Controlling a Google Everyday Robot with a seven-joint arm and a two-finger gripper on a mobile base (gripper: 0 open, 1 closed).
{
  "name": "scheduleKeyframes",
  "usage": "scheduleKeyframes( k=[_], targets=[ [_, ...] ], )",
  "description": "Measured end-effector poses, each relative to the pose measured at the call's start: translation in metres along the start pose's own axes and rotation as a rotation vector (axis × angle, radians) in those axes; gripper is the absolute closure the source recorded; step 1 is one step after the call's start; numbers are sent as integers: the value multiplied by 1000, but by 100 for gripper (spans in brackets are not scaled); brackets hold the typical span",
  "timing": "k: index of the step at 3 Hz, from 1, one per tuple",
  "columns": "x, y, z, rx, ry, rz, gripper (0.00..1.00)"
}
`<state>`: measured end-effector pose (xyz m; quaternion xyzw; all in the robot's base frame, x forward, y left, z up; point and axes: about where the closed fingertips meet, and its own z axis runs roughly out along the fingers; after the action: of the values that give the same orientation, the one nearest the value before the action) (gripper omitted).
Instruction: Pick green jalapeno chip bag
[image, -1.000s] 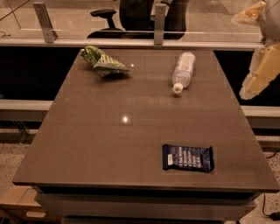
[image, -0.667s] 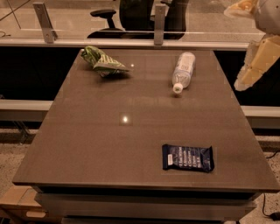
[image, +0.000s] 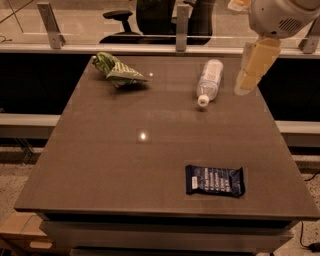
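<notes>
The green jalapeno chip bag (image: 117, 70) lies crumpled at the table's far left corner. My gripper (image: 246, 83) hangs from the arm at the upper right, above the table's far right side. It is just right of the plastic bottle and far from the bag. It holds nothing that I can see.
A clear plastic bottle (image: 209, 80) lies on its side at the far right, cap toward me. A flat dark blue packet (image: 215, 180) lies near the front right. The brown table (image: 100, 165) has a glass partition and an office chair (image: 150, 15) behind it.
My gripper and arm have moved left, from beyond the table's right edge to over the table beside the bottle. The objects have not moved.
</notes>
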<state>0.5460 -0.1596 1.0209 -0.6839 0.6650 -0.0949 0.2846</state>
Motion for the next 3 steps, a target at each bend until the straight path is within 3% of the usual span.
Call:
scheduleKeyframes(
  k=[1,2,3],
  targets=[
    [11,-3,1,17,45,-1,0],
    [9,-3,1,17,40,-2,0],
    [6,-15,10,48,7,-29,0]
  ],
)
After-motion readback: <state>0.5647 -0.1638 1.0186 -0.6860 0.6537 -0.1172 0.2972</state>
